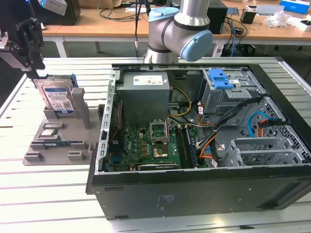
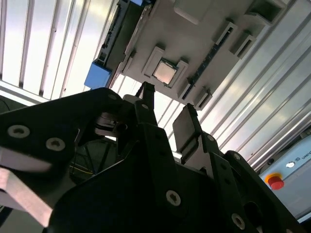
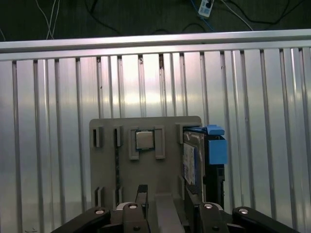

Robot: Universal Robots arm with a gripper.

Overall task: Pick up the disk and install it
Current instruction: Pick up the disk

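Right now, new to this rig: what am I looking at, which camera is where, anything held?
A robot arm works on a slatted metal table. The exterior view comes from a camera off the arm; both wrist views ride near the gripper. An open computer case lies on the table beside a grey tray. The disk stands upright in that tray, a processor chip nearby. The gripper is open, holds nothing, and hangs over the tray near the disk.

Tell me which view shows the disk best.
The exterior view: the disk stands upright in the grey holder, its labelled face visible. Both wrist views show it edge-on, with its blue frame.
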